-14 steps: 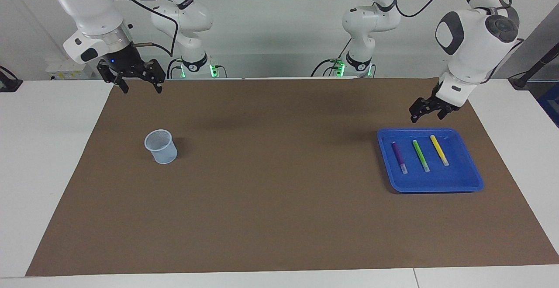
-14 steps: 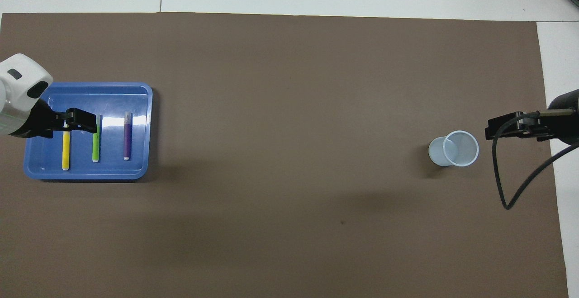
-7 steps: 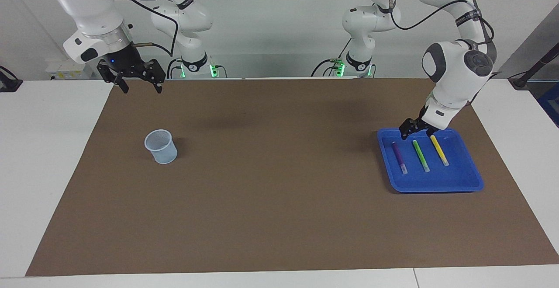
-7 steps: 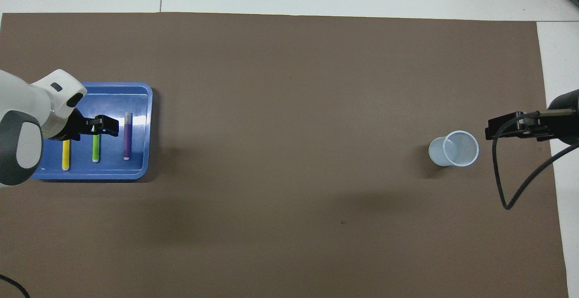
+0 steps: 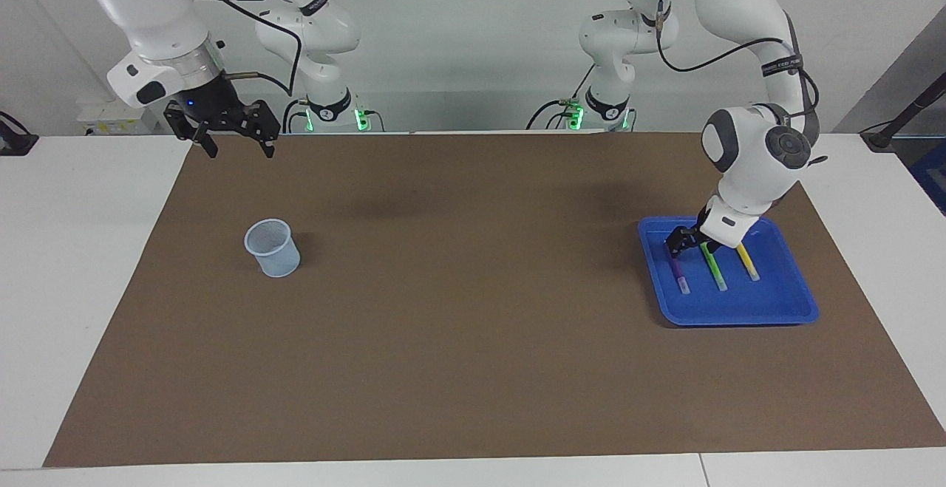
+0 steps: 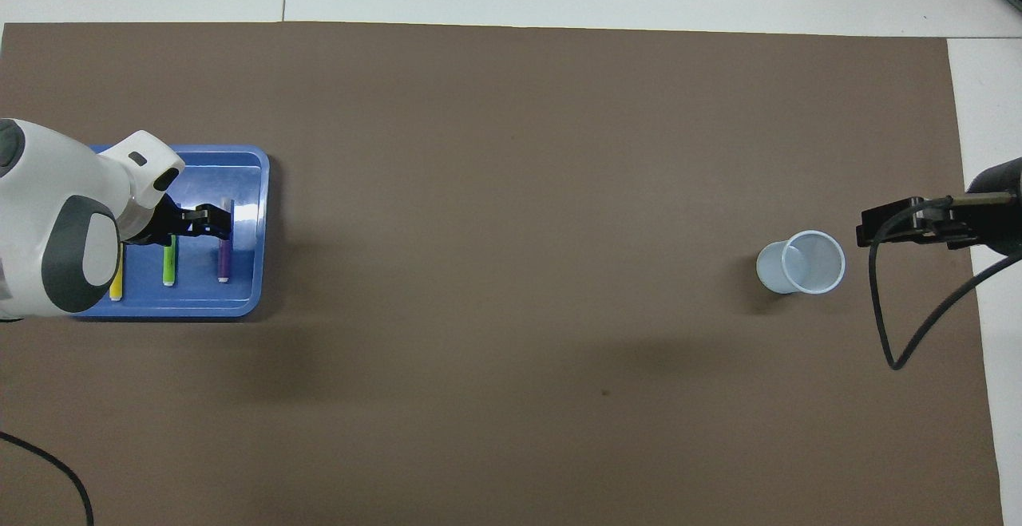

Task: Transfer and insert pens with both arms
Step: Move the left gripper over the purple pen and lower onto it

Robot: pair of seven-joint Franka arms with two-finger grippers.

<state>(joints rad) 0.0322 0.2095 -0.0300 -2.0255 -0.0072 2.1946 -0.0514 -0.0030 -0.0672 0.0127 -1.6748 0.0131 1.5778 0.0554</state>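
Three pens lie side by side in a blue tray [image 5: 739, 311] at the left arm's end of the table: purple [image 5: 681, 278], green [image 5: 716, 273] and yellow [image 5: 749, 266]. My left gripper [image 5: 681, 247] is open and low in the tray, over the purple pen's half farther from the robots. From overhead the left gripper [image 6: 214, 221] covers the top of the purple pen [image 6: 224, 261], with the green pen [image 6: 168, 266] and the yellow pen [image 6: 116, 286] beside it. My right gripper [image 5: 238, 141] waits open, in the air above the mat's end on the right arm's side.
A pale blue mesh cup [image 5: 273, 248] stands upright on the brown mat at the right arm's end; it also shows overhead [image 6: 802, 262], beside the right gripper [image 6: 906, 223]. The green-lit bases of my own two arms stand by the wall.
My left arm has come down from above the middle of the tray into it, moving from over the yellow and green pens to the purple one. The right arm has not moved.
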